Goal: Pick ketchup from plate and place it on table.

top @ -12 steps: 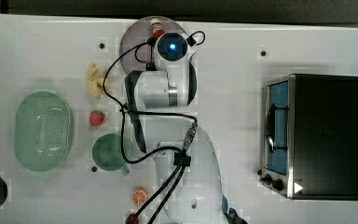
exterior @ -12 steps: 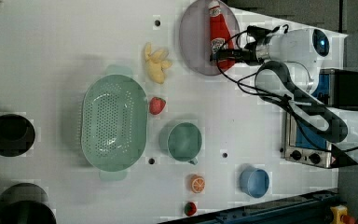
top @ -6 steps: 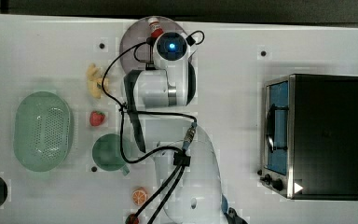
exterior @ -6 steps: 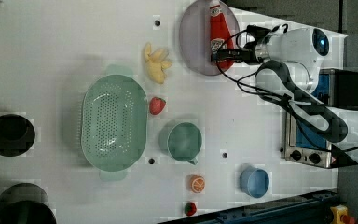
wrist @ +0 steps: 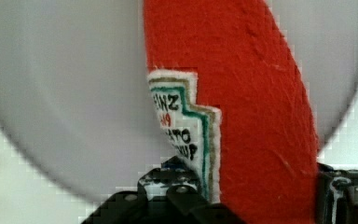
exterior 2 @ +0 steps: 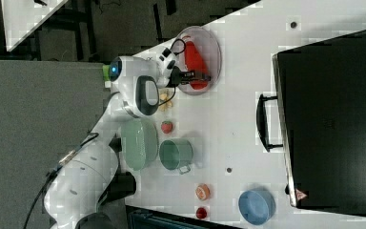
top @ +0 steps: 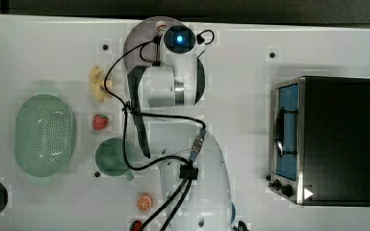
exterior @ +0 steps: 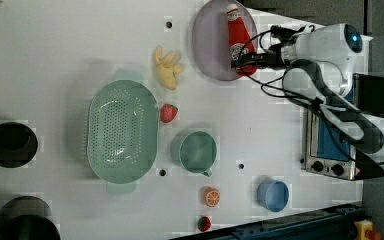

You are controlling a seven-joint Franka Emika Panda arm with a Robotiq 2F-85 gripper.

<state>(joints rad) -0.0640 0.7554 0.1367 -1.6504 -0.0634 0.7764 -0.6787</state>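
Gripper [exterior: 244, 61] clamped on the ketchup [exterior: 236, 36] at its lower body, one finger on each side. Ketchup lying flat on the plate [exterior: 207, 42], at the right in the left view. Plate resting at the far edge of the desk [exterior: 55, 55], near the bananas [exterior: 168, 67].

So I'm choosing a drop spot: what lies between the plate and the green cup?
In the left view, only bare table lies between the plate and the green cup.
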